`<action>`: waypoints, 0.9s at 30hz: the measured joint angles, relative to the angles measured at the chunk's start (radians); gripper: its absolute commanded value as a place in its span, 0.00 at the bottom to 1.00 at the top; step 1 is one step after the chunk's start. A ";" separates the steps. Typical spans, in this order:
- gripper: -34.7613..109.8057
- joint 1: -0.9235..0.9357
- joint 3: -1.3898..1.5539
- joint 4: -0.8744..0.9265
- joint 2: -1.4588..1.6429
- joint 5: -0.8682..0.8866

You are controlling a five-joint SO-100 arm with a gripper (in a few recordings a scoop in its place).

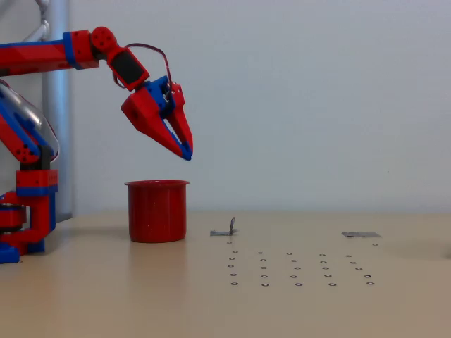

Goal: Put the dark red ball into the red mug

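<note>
In the fixed view, the red mug stood upright on the pale, smooth table, toward the left. It was a plain glossy plastic cylinder with a slightly flared rim, and its inside was hidden from this low side angle. The dark red ball could not be made out anywhere, so whether it lay inside the mug could not be told.

The red-and-blue hand hung in the air above the mug's right rim, apart from it, with its tapered fingers pointing down and to the right. They met at the tips with nothing visible between them.

Two small flat metal pieces lay on the table right of the mug. Rows of tiny dark holes dotted the surface nearer the camera.
</note>
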 measured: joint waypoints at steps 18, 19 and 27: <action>0.23 0.186 0.270 0.107 0.296 0.649; 0.23 0.183 0.298 0.135 0.328 0.653; 0.23 0.164 0.595 0.181 0.675 0.592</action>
